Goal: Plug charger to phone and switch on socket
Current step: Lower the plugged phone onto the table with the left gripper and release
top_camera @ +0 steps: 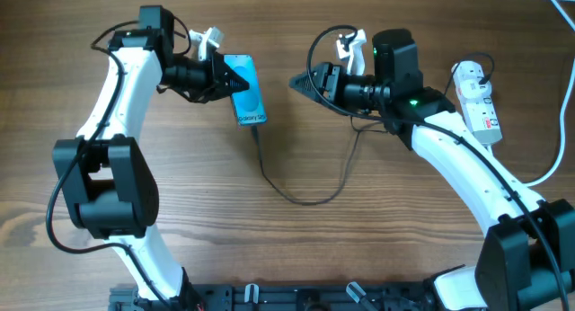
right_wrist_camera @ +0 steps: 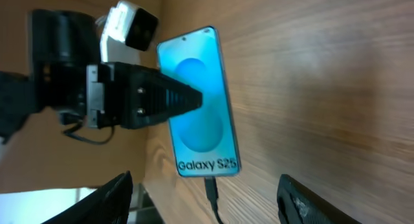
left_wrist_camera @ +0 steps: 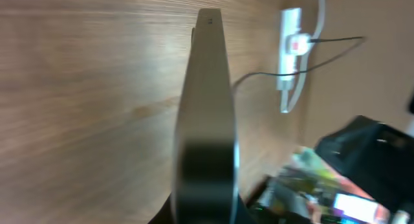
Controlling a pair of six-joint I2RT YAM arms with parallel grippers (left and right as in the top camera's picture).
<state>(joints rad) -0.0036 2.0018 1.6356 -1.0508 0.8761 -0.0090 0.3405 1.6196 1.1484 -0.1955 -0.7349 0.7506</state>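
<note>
left hand [top_camera: 232, 80] clenched on the phone [top_camera: 247, 100], holding it by its edge above the table [top_camera: 296, 257]. right hand [top_camera: 301, 82] spread wide and empty, just beside. the charger [top_camera: 310, 202] looks seated in the phone's end and loops off to the socket [top_camera: 478, 104]. one phone, one charger, one socket.

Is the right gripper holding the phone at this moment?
No, the right gripper stands open, apart from the phone, which the left gripper clamps by its side edge.
</note>
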